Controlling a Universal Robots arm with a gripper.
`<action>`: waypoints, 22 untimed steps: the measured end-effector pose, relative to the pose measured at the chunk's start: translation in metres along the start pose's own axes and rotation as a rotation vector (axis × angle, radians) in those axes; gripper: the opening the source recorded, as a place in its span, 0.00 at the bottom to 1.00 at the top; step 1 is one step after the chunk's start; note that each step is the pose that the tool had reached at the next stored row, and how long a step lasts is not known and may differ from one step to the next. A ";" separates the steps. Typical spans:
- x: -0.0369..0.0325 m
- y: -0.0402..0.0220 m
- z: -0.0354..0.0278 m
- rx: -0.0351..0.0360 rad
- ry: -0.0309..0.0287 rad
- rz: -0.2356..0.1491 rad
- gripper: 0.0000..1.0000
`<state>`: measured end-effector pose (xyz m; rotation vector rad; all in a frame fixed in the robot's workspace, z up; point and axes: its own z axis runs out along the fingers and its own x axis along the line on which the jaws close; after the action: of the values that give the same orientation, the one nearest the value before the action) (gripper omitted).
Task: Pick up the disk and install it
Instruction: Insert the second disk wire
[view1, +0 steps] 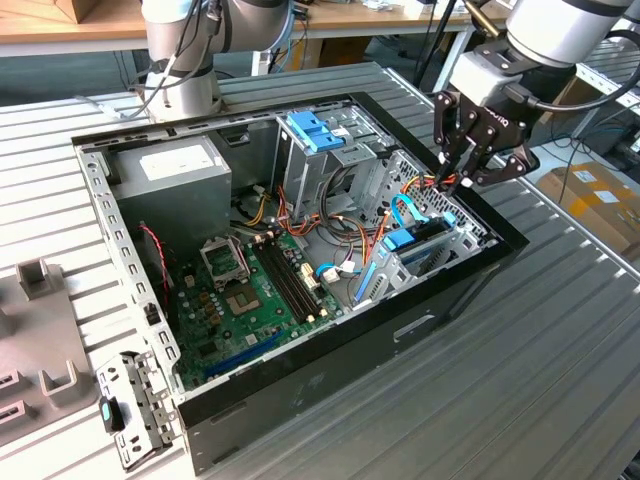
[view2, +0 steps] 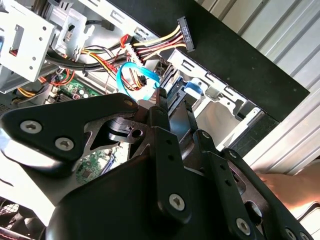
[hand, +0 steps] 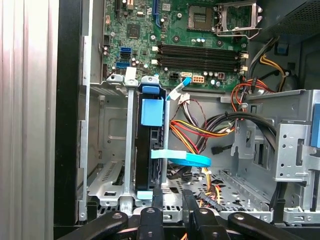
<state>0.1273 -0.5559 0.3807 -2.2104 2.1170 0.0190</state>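
The disk (hand: 149, 150) stands on edge in a narrow metal bay (hand: 112, 165) at the side of the open computer case (view1: 330, 350), with a blue tab (hand: 152, 111) on its upper edge. In the exterior view the disk (view1: 425, 231) sits low in that bay at the view's right. My gripper (view1: 453, 183) hangs just above the bay, pointing down. Its fingers (hand: 156, 200) are a small gap apart with the case's perforated metal showing between them, and one finger lines up with the disk's edge. The gripper (hand: 172, 200) holds nothing.
A light-blue flat cable (hand: 182, 157) and coloured wire bundles (hand: 200, 135) lie right beside the bay. The case also holds the motherboard (view1: 250, 290), a grey box (view1: 175, 170) and a blue-topped cage (view1: 320, 130). A person's hand (view2: 295, 185) rests outside the case wall.
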 end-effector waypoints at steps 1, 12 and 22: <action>-0.0001 -0.0005 0.0000 -0.0003 -0.0002 -0.004 0.30; -0.0005 -0.0062 0.0004 -0.0025 -0.0023 -0.038 0.30; -0.0011 -0.0068 0.0004 -0.0031 -0.0027 -0.047 0.30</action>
<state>0.1341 -0.5546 0.3807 -2.2600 2.0641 0.0224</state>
